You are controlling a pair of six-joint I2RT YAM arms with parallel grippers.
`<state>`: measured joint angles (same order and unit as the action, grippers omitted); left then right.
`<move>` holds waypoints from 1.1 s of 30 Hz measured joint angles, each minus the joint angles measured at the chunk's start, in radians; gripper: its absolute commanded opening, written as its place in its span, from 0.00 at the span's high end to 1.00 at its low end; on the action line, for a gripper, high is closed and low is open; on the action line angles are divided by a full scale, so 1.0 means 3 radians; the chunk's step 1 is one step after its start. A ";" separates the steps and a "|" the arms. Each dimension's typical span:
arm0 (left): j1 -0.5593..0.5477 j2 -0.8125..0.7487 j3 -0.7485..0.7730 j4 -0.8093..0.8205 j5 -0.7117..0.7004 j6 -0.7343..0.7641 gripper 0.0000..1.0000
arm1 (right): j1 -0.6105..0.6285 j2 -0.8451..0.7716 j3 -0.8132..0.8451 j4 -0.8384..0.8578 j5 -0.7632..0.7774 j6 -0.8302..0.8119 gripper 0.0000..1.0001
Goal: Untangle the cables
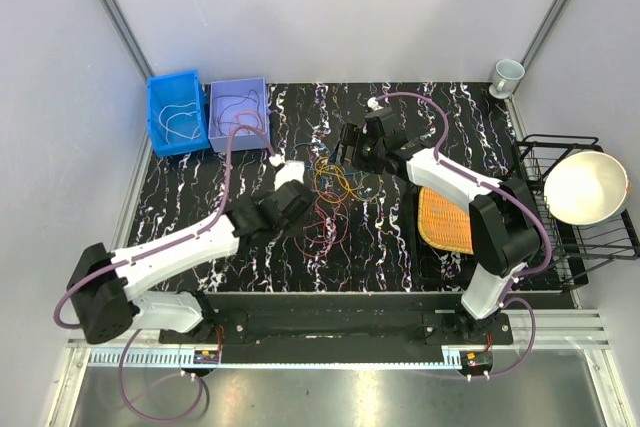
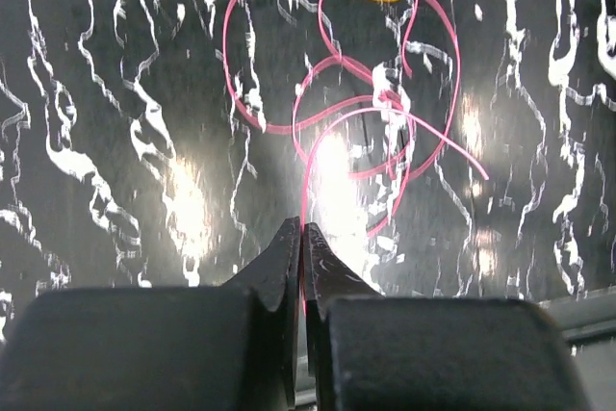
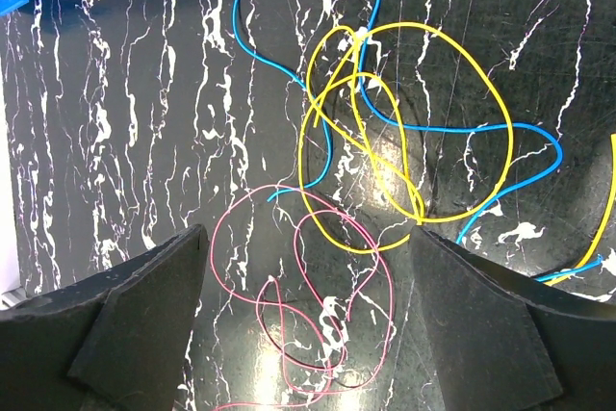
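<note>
Pink cable (image 2: 306, 175) end hidden in jaws

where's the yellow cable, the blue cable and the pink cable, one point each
yellow cable (image 3: 423, 25): right wrist view, top arc of its large loop
blue cable (image 3: 239, 12): right wrist view, left strand near the top edge
pink cable (image 2: 224, 45): left wrist view, left side of its big loop
</note>
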<state>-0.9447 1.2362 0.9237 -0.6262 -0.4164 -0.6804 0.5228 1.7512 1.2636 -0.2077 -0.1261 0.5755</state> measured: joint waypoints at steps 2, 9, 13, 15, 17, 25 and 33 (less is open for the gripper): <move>0.0086 0.0144 0.0085 0.0103 0.0024 0.0076 0.99 | 0.0000 0.0000 0.0000 0.0001 -0.0001 0.0005 0.10; 0.0590 0.0743 0.0421 0.0615 0.0298 0.0375 0.50 | -0.0006 0.0000 0.0000 -0.0001 0.0000 0.0008 0.10; 0.0833 0.0985 0.0493 0.0698 0.0399 0.0497 0.16 | -0.0020 0.0000 0.0000 -0.0001 0.0000 0.0008 0.10; 0.0868 0.1021 0.0530 0.0666 0.0421 0.0538 0.06 | -0.0027 0.0000 0.0000 -0.0001 0.0000 0.0009 0.10; 0.0861 0.1011 0.0571 0.0626 0.0444 0.0547 0.01 | -0.0029 0.0000 0.0000 -0.0003 0.0000 0.0008 0.10; 0.0552 0.0547 0.0306 0.0469 0.0427 0.0256 0.01 | -0.0055 0.0004 0.0001 -0.0001 -0.0001 0.0024 0.10; 0.0233 0.0632 -0.0108 0.0572 0.0365 -0.0089 0.01 | -0.0064 0.0072 0.0025 -0.0003 -0.0037 0.0048 0.10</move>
<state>-0.8749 1.4258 0.8913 -0.4545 -0.3069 -0.7071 0.5037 1.7729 1.2713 -0.2085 -0.1371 0.5900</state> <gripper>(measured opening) 0.987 0.898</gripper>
